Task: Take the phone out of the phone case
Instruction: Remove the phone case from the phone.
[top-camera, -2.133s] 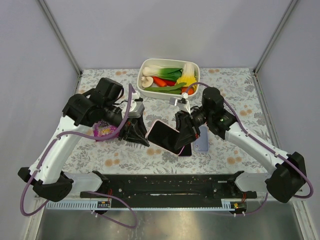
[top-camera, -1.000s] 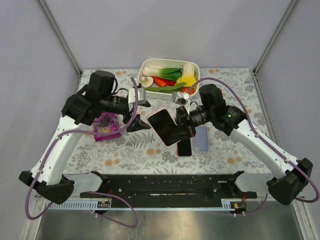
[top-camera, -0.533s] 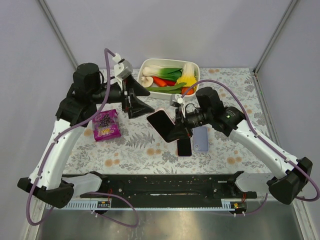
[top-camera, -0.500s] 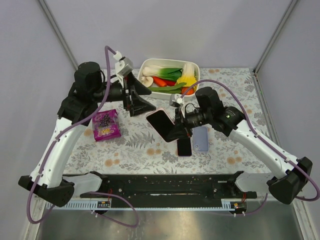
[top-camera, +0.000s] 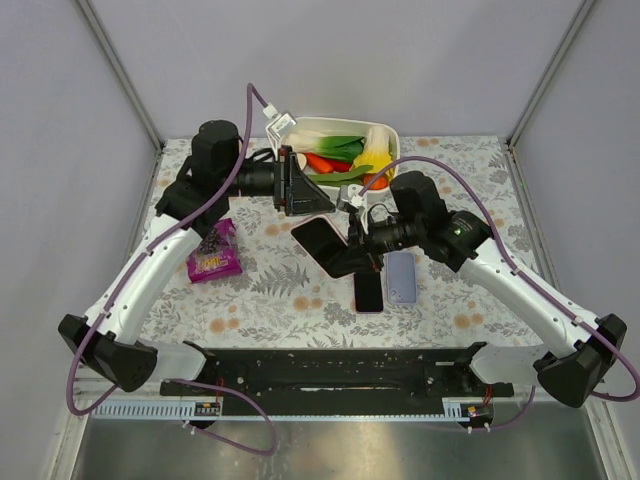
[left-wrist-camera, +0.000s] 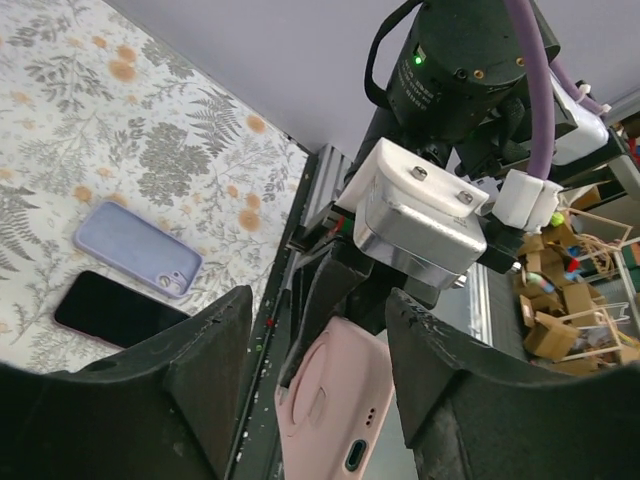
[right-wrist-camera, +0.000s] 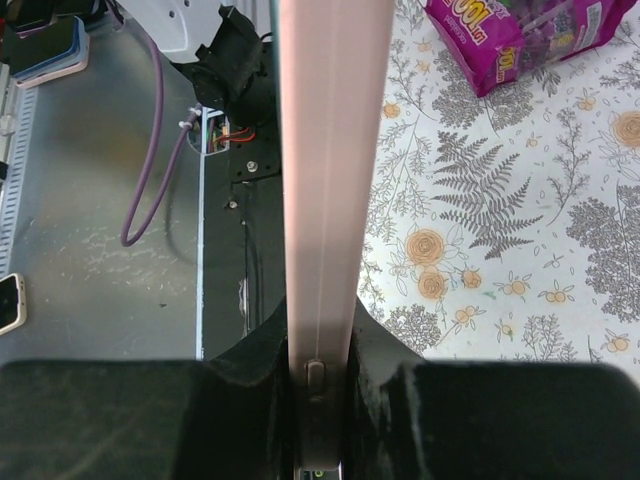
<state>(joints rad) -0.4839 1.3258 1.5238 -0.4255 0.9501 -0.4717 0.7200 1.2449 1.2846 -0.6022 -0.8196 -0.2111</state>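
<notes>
Floral tabletop (top-camera: 270, 290) below, the right claw (top-camera: 355, 252) is clamped on the pink-cased phone (top-camera: 320, 245), holding it tilted in the air; the left claw (top-camera: 312, 200) hovers at its 11 o'clock, jaws apart, by the vegetable tub (top-camera: 385, 135)

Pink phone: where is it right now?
Top view, mid-table: the pink phone is clamped in the right gripper, beside the black phone and lilac case lying on the table, in front of the vegetable tub.

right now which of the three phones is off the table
The pink-cased phone, held in the air by the right gripper. The black phone and the lavender phone lie flat on the table, side by side.
</notes>
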